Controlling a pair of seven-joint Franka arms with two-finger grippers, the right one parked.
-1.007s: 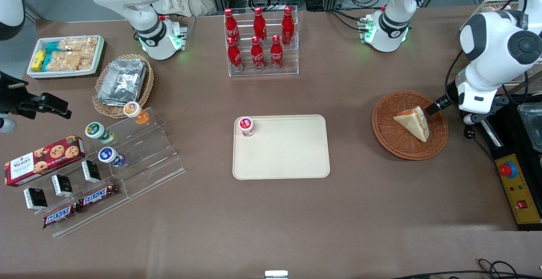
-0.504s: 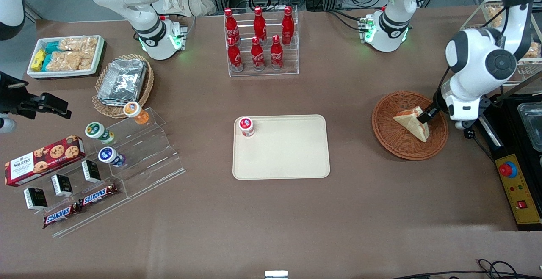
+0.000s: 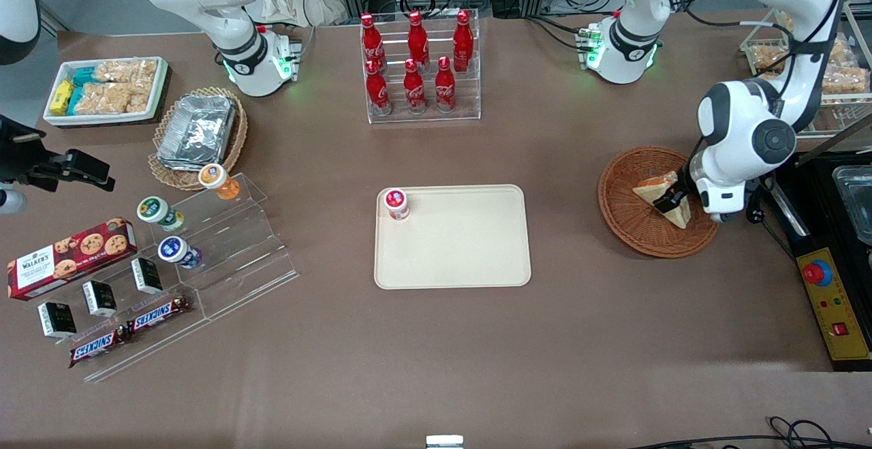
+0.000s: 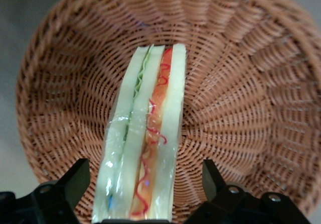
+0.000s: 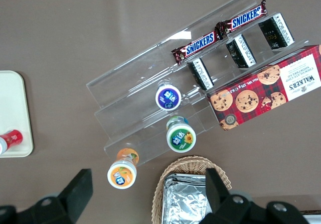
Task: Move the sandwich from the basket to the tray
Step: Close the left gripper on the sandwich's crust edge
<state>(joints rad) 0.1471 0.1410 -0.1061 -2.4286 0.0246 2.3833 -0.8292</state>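
Having come down over the basket [image 3: 655,231], gripper [image 4: 143,184] now straddling the sandwich [image 4: 145,148], fingers [image 4: 75,179] apart; risking crushing soft bread if squeezing hard.

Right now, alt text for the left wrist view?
The open gripper straddles the wrapped sandwich, one finger on each side, not yet touching. The sandwich stands on edge in the reddish-brown wicker basket, its green and orange-red filling facing the camera.

The wrapped sandwich [image 3: 655,191] [image 4: 146,138] lies in the brown wicker basket [image 3: 630,221] [image 4: 241,83], well apart from the cream tray [image 3: 470,251], toward the working arm's end.
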